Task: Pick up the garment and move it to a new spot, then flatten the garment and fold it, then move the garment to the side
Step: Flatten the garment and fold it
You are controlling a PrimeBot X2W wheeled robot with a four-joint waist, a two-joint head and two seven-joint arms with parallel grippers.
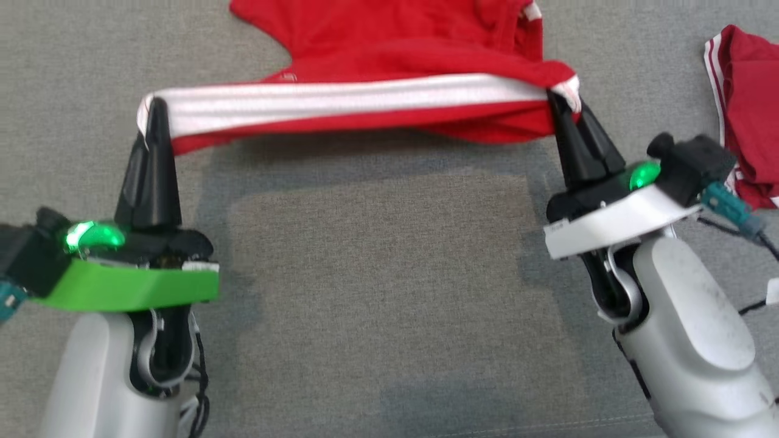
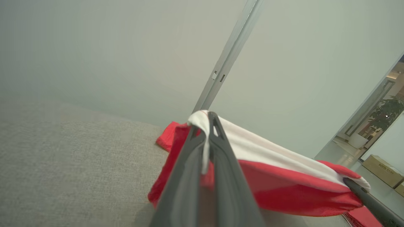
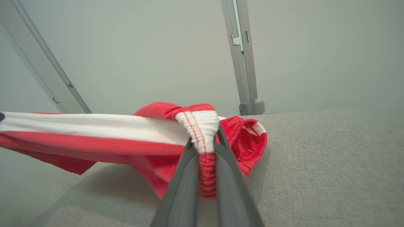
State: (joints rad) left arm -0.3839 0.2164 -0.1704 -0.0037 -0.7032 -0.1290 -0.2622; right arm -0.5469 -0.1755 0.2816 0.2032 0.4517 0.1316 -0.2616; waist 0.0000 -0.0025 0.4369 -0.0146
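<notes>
Currently the garment [image 1: 377, 97], red shorts in thin smooth knit w/ a broad white side stripe [image 1: 341, 100], hangs stretched between both end effectors. The stripe edge is pulled into a taut, nearly straight band lifted off the bench [image 1: 377, 292]. The rest of the cloth sags behind it and lies rumpled on the far part of the bench. In the right wrist view the waistband [image 3: 202, 126] is gathered elastic, ribbed, white w/ thin red stitch lines, bunched at the grip.

The bench has a grey, coarse woven cover, matte. A second red garment [image 1: 748, 109] w/ white piping lies folded at the far right, well apart.

Left end effector [image 1: 155, 112]: dark tapered fingers pressed together on the white corner of the hem, a fold of white pinched between them in the left wrist view [image 2: 210, 118]. Its wrist carries a green plate, the pale forearm rising from lower left, fingers pointing away from the robot.

Right end effector [image 1: 557, 100]: fingers clamped on the waistband end, leaning inward toward the left. It has a white wrist plate and a grey forearm angled in from lower right. Green lamps glow on both wrists.
</notes>
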